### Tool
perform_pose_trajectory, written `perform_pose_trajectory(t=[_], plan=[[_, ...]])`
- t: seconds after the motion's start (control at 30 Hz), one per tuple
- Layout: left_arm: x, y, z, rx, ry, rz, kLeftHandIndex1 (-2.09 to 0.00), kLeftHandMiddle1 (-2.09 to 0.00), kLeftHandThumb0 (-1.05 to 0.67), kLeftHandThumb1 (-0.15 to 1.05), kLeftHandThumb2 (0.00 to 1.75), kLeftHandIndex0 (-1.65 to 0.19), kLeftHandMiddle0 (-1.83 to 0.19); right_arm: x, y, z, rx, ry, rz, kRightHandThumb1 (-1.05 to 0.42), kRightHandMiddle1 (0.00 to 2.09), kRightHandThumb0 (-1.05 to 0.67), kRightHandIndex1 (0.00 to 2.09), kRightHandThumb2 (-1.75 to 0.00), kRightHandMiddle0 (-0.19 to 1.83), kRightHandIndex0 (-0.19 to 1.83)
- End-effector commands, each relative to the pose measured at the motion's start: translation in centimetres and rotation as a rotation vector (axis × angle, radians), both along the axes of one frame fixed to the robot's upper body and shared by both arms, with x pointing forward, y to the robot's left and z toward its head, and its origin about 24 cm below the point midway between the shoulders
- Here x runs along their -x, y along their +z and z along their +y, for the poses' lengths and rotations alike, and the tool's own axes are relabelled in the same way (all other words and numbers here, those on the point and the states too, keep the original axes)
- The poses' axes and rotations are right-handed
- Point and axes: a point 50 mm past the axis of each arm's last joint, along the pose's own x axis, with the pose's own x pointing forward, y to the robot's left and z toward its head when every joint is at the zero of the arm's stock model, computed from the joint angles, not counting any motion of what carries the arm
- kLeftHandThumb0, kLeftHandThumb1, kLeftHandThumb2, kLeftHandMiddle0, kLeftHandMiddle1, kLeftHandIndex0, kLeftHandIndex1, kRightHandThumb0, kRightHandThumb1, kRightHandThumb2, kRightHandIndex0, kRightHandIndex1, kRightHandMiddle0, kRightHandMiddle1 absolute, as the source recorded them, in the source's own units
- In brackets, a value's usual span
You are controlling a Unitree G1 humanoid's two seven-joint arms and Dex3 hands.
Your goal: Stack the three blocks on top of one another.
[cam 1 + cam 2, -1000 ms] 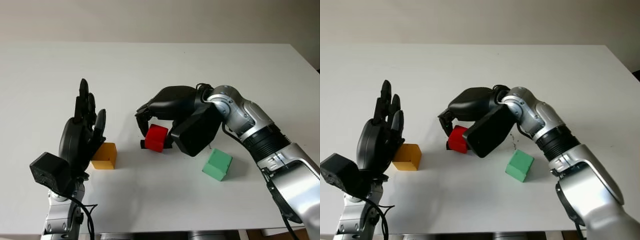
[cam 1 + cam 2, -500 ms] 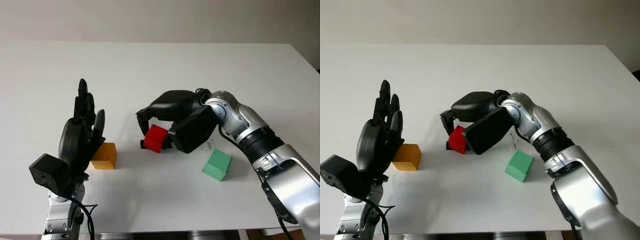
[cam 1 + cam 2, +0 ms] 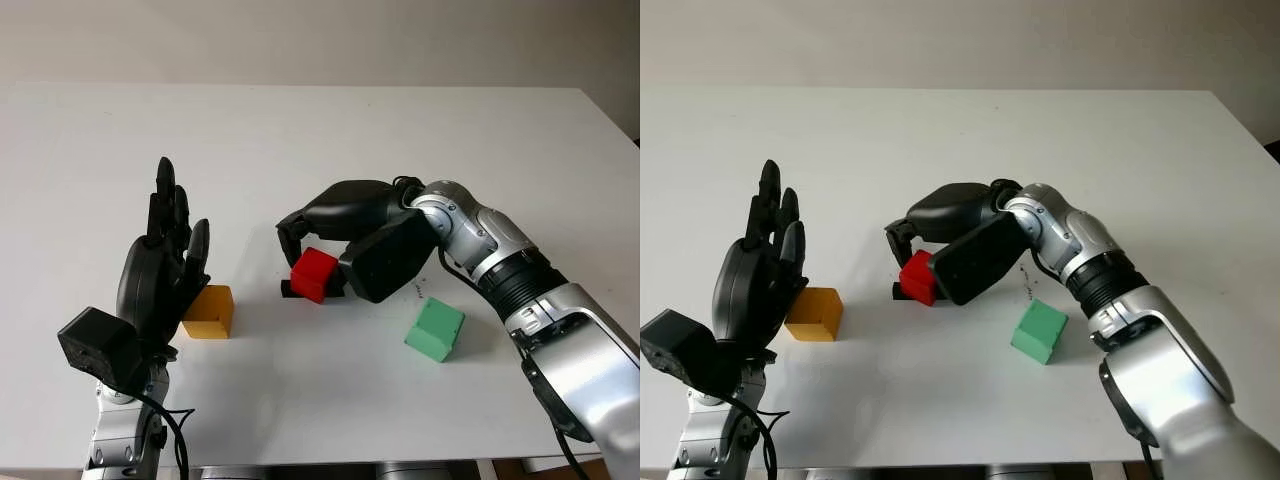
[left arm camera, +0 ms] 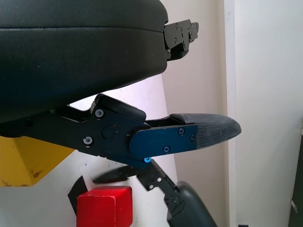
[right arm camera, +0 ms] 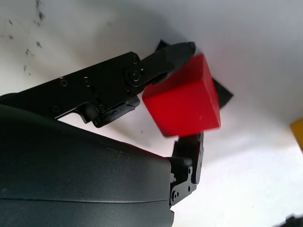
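A white table (image 3: 330, 130) takes up nearly all of the head views, its far edge running across the upper part of the frame against a plain pale wall (image 3: 300, 40). At the far right edge of the frame the table's side ends beside a dark strip of the room. A few small dark specks mark the tabletop just right of centre, near the right forearm.

The right hand (image 3: 318, 250) sits a little right of centre, its black fingers curled around the red block (image 3: 314, 274) and gripping it; in the right wrist view one fingertip (image 5: 177, 51) presses on the block's upper corner and another presses its lower face. Whether the block touches the table or is held just clear of it cannot be told.

The green block (image 3: 435, 329) lies on the table at the lower right of centre, tilted askew, near the right forearm but apart from the hand.

The yellow block (image 3: 209, 311) rests on the table at the lower left. The left hand (image 3: 160, 270) stands upright just beside it, open and holding nothing, fingers pointing toward the far edge; its palm partly hides the block's left side
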Motion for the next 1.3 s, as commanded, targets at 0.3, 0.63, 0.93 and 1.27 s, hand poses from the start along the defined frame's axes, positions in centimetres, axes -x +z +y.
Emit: perform_pose_trajectory(t=[0.3, 0.63, 0.93, 1.27], plan=[[-0.2, 0.5, 0.0, 0.001, 0.0, -0.018, -0.02, -0.02, -0.76, 1.05, 0.51, 0.19, 0.19, 0.4, 1.5, -0.9, 0.076, 0.064, -0.035, -0.87, 0.0, -0.83, 0.0, -0.05, -0.19, -0.19], [0.0, 0.5, 0.3, 0.005, 0.007, -0.016, -0.04, -0.04, -0.77, 1.05, 0.49, 0.18, 0.19, 0.0, 4.7, -4.3, -0.295, -0.122, -0.094, -0.96, 0.0, -0.88, 0.0, -0.09, -0.19, -0.19], [0.2, 0.5, 0.9, 0.019, 0.005, -0.017, -0.05, -0.04, -0.76, 1.05, 0.46, 0.18, 0.19, 2.1, 3.7, -9.8, -0.773, -0.452, 0.004, -1.05, 0.0, -0.78, 0.0, -0.49, -0.19, -0.19], [-0.1, 0.9, 1.3, -0.008, -0.004, 0.0, -0.05, -0.04, -0.79, 1.05, 0.47, 0.19, 0.19, 5.5, -1.3, -12.1, -1.237, -0.821, 0.224, -1.05, 0.0, -0.72, 0.0, -0.7, -0.19, -0.19]])
